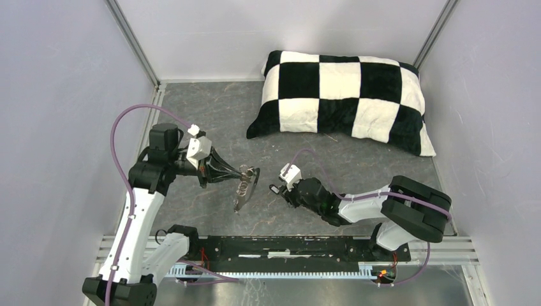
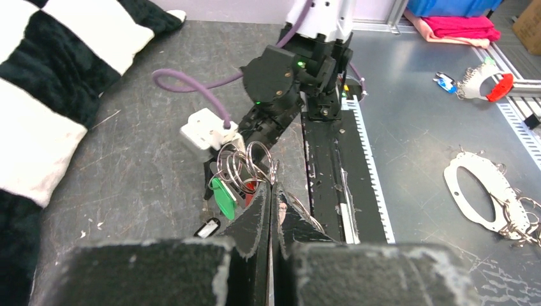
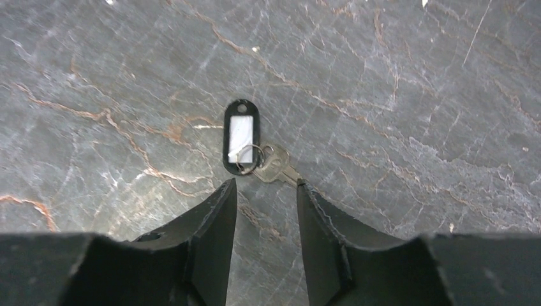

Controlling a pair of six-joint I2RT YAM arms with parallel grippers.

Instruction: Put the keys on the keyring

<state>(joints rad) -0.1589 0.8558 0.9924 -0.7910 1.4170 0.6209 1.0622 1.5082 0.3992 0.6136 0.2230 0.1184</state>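
Black tag [image 3: 241, 136] lengthwise away from right tool [image 3: 266, 186]

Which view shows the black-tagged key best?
Right wrist: the black-tagged key lies flat, with tag, ring and blade all clear, just ahead of the right claw. Left wrist shows only its tag; in top external it is too small to tell.

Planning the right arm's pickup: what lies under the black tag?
The tag lies flat on the table; nothing shows beneath it. Its key sits beside it, tip hidden by the jaws.
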